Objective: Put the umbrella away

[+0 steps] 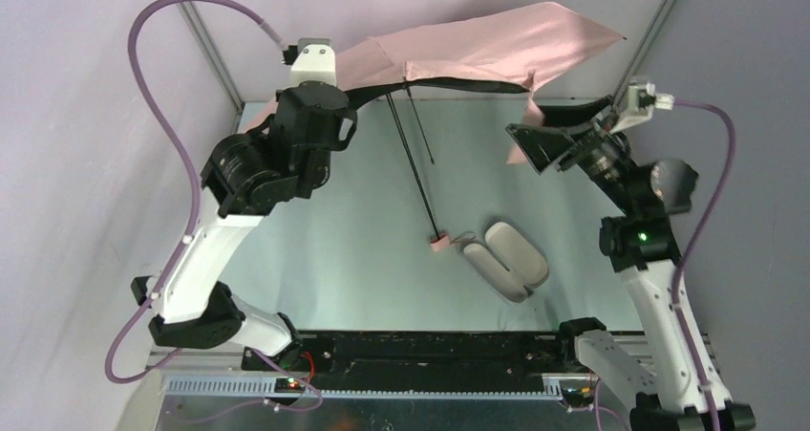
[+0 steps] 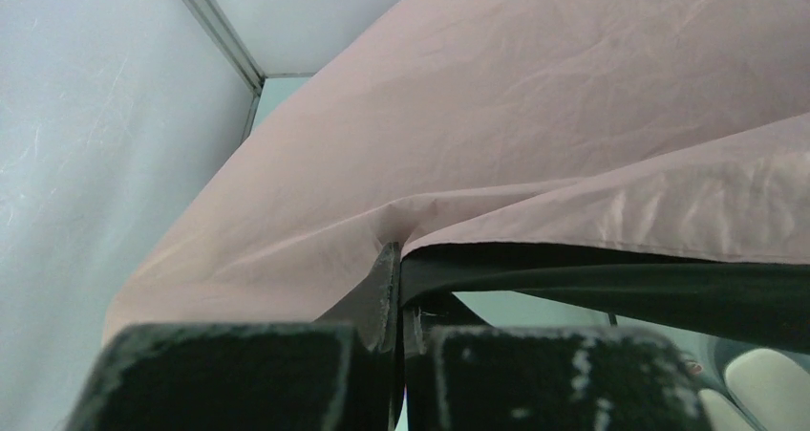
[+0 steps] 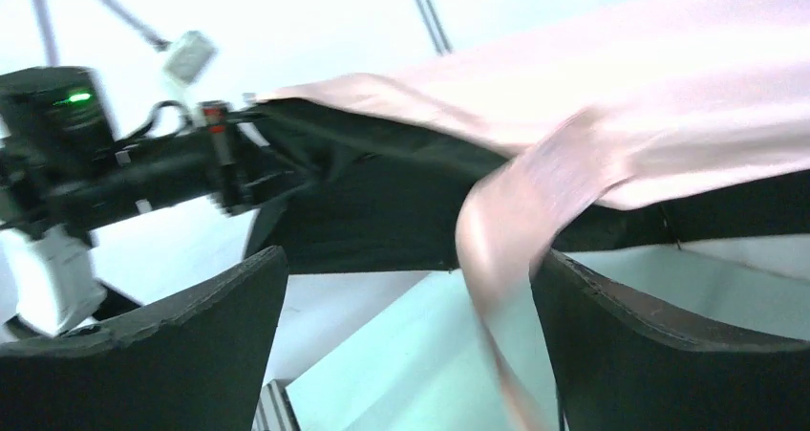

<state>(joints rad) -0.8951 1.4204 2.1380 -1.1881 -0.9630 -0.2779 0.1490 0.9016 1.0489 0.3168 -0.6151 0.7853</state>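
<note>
Found the left gripper (image 2: 399,264) clenched on the umbrella (image 1: 478,49), pinching a fold at the canopy's edge where the pink top meets the black underside. Observed fabric bunched right at the fingertips, pink canopy rising up and away beyond the jaws, black underside stretching off to their right in the left wrist view. Noted the umbrella aloft and partly spread, reaching from the left jaws across to the right ones.

Found the right gripper (image 3: 409,259) released, jaws spread wide with nothing grasped. Noted a pink strap (image 3: 497,211) of the umbrella hanging down through the gap between those jaws, nearer the finger on the right of the wrist view. Cannot tell, owing to blur, whether touching that finger. Saw black underside just beyond the open jaws and pink canopy above them.

Traced a dark shaft (image 1: 413,159) slanting down from under the canopy, between the two sets of jaws, to a small pink handle (image 1: 438,244) down at the table (image 1: 334,249), well below both grippers. Recorded a pale lilac case (image 1: 506,259) lying on the table just beside the handle, well apart from either pair of jaws.
</note>
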